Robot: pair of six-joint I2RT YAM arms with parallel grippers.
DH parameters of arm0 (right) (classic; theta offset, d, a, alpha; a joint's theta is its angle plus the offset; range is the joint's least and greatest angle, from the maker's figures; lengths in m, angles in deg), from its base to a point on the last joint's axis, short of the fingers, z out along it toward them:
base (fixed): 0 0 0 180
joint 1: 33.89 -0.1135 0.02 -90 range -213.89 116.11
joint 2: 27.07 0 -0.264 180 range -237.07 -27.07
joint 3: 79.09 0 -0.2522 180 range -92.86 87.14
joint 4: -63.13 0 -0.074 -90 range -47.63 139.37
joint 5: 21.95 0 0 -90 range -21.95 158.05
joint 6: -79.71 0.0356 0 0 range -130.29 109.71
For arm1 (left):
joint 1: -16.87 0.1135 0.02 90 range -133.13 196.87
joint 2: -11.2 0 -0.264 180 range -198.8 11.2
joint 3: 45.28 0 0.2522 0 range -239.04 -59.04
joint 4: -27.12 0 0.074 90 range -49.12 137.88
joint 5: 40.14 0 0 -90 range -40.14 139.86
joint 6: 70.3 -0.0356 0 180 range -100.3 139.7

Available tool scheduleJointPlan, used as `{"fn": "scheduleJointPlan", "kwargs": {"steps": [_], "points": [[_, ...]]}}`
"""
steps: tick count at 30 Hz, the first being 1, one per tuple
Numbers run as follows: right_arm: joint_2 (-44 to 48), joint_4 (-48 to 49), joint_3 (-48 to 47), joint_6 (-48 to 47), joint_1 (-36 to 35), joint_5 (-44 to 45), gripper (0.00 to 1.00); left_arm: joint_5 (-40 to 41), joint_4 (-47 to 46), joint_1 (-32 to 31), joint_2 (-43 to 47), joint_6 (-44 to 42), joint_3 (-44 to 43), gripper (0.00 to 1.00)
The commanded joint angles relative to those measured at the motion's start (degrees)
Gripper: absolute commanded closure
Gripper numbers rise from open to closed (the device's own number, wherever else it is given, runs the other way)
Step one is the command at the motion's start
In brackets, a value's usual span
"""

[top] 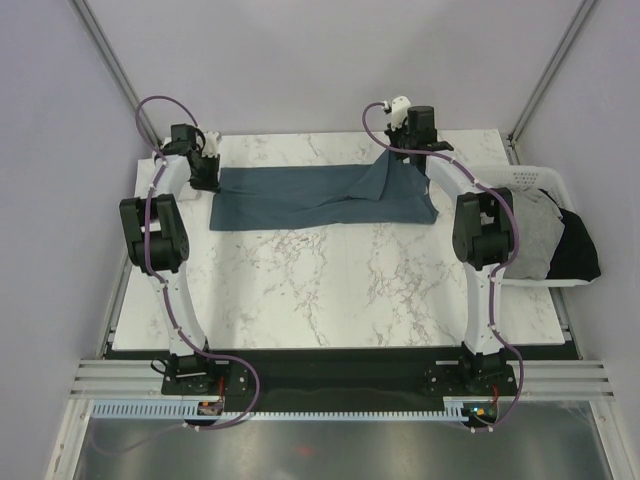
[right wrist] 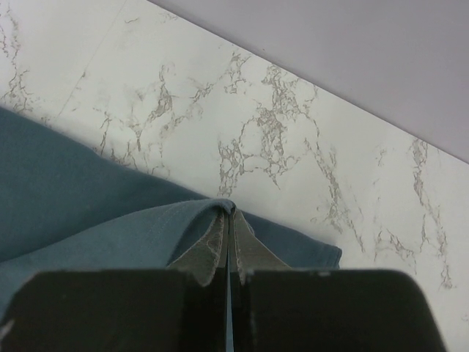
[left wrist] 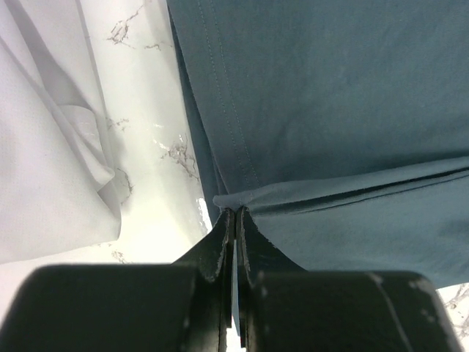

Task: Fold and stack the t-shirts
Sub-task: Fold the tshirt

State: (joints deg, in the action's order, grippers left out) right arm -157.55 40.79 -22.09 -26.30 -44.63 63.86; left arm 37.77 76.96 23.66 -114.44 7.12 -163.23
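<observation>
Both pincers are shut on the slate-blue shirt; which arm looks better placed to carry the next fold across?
Probably the right. The right pincer holds a raised peak of the slate-blue shirt near its right end, free to sweep leftward. The left pincer grips a flat edge, better as anchor.

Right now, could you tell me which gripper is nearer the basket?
Right. The right gripper pinches the blue shirt at the end toward the basket; the left gripper pinches the opposite end, far from it.
</observation>
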Motion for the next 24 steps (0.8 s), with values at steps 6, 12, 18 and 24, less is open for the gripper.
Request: {"fn": "scheduleJointPlan", "kwargs": {"steps": [6,12,18,24], "points": [[2.1,1.0,-2.0,2.5,0.2,1.0,0.7,2.4,-2.1,0.6,2.0,3.2,1.5,0.55],[10.1,2.7,5.9,4.6,0.2,0.3,0.55,-1.0,-7.4,-0.1,14.5,3.7,10.3,0.43],[15.3,0.2,14.7,10.6,0.3,-10.4,0.53,-6.7,-9.7,-4.8,19.3,4.2,18.2,0.44],[13.2,-1.8,16.7,12.8,0.2,-17.7,0.53,-5.8,-11.0,-10.4,13.0,3.2,21.2,0.5]]}}
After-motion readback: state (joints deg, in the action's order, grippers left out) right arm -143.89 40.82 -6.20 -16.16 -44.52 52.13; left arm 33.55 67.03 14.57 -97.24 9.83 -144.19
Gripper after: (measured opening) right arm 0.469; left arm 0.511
